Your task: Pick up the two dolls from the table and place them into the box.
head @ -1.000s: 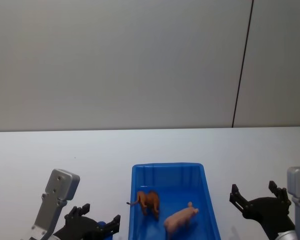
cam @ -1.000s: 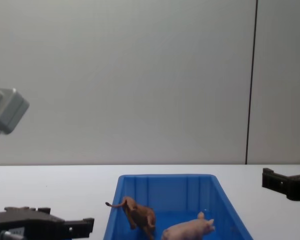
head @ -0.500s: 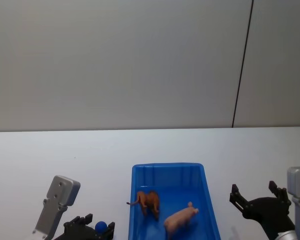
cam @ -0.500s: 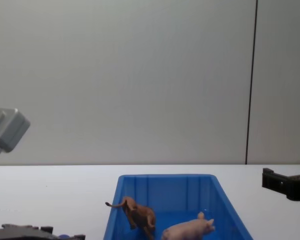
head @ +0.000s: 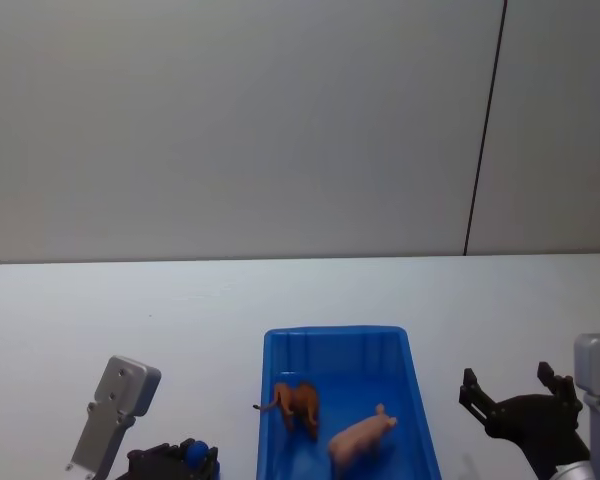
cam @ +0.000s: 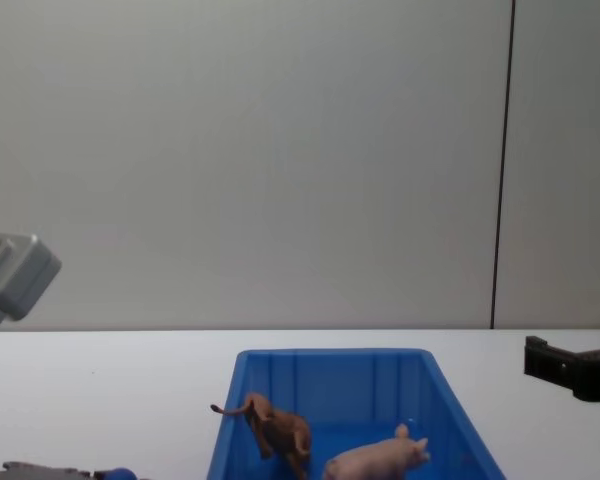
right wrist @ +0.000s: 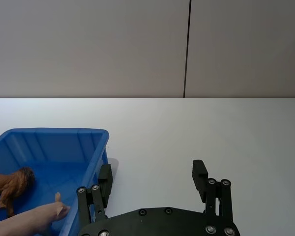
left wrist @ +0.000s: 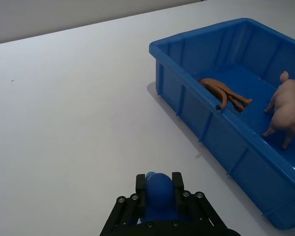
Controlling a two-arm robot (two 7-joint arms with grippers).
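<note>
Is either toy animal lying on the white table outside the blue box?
No: the brown animal and the pink pig both sit inside the blue box, not on the table.

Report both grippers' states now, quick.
Left gripper: fingers closing on a blue object, low over the table beside the box.
Right gripper: fingers open, empty, right of the box.
</note>
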